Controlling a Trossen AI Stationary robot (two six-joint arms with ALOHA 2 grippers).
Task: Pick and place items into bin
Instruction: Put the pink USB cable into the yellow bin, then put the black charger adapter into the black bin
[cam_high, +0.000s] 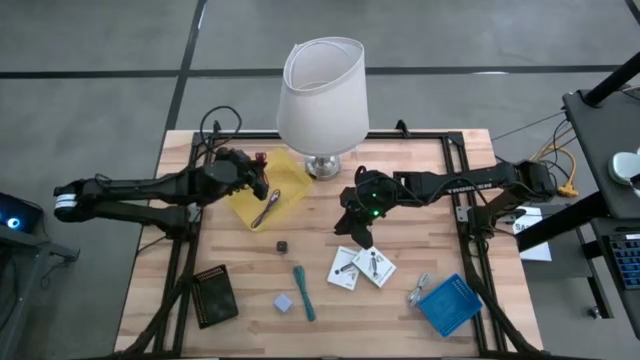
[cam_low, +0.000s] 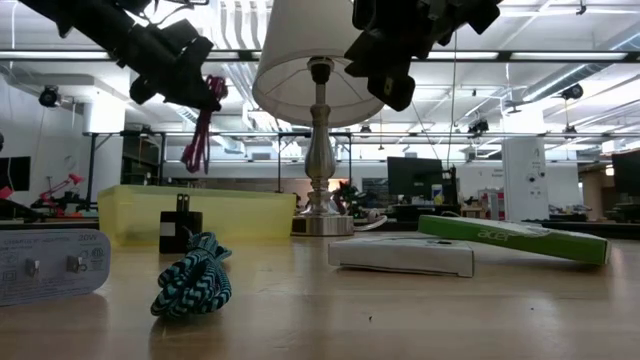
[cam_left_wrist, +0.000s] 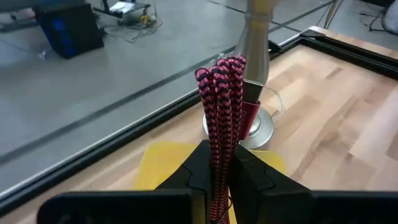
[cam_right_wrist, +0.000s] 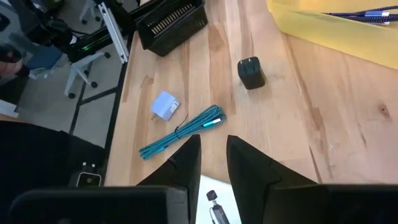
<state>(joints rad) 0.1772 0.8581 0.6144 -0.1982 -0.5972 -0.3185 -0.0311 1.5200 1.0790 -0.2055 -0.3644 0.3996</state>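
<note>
The left gripper (cam_left_wrist: 219, 180) hangs above the yellow bin (cam_high: 268, 199), jaws clamped on a folded pink cable (cam_left_wrist: 221, 118). The cable looks light, limp and braided; hold it mid-bundle. The right gripper (cam_right_wrist: 213, 158), jaws apart and empty, hovers over the wooden tabletop (cam_high: 420, 190), to the right of the teal cable (cam_right_wrist: 183, 130), dark plug (cam_right_wrist: 250, 72) and white plug (cam_right_wrist: 165, 106).

Robotics lab or workshop, shown by an open industrial room
A pale wooden table (cam_high: 420, 180) edged in black metal framing is set on grey concrete floor; exposed ceiling ducts, dark monitors (cam_low: 415, 176) and cluttered benches are seen behind
</note>
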